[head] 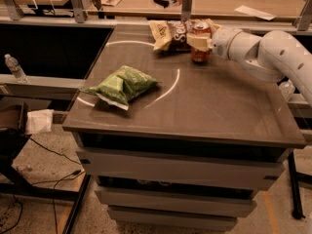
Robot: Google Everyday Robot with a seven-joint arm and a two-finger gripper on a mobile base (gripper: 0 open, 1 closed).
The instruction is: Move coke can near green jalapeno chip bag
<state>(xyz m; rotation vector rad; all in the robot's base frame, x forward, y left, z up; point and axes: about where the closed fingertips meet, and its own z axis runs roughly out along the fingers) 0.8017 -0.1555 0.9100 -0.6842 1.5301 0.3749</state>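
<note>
The coke can (200,54) stands upright at the far side of the counter (209,111), just beside a brown chip bag (168,33), being released from the jaws of the gripper (199,41). The green jalapeno chip bag (122,84) lies well apart, near the front left.

We log coke can (200,55): red, upright, far table (219,106) edge, being released from claw (199,40) | green jalapeno chip bag (122,84): puffy, flat, front-left, well apart
</note>
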